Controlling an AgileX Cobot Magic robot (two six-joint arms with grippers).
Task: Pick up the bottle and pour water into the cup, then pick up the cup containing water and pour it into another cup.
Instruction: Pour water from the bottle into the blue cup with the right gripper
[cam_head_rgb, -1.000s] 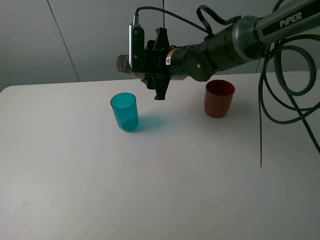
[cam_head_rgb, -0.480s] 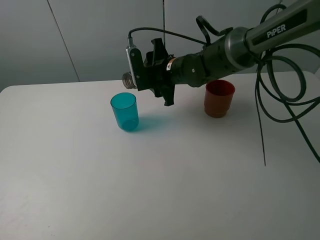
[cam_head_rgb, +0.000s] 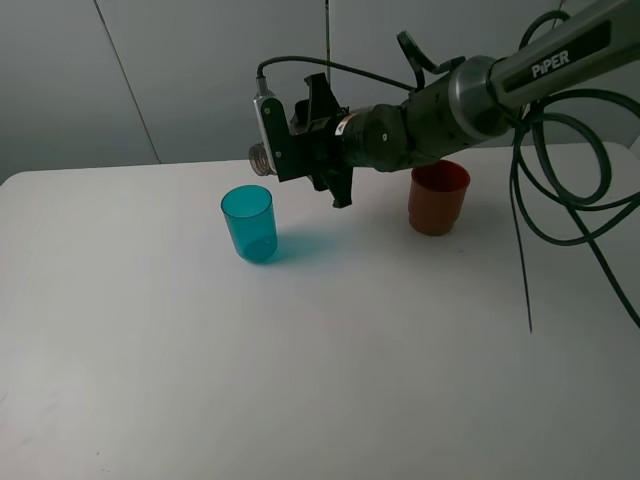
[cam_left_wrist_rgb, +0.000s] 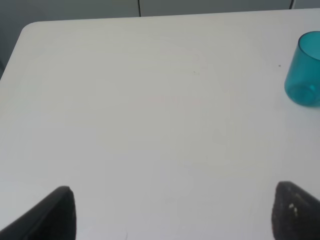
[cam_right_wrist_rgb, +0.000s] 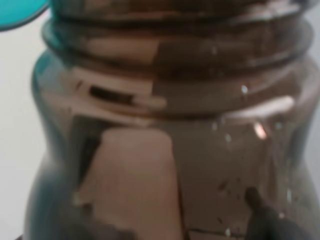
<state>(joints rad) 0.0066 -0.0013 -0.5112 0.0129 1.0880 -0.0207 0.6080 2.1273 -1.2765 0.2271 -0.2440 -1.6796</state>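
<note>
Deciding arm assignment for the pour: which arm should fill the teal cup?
Right. The right gripper holds the bottle tipped sideways, its neck just above the teal cup. The left gripper is open and empty, away from the cup.

The bottle (cam_head_rgb: 259, 158) shows only its threaded neck past the right jaws, its body hidden between them, and up close it blurs, overflowing the top and bottom edges.
</note>
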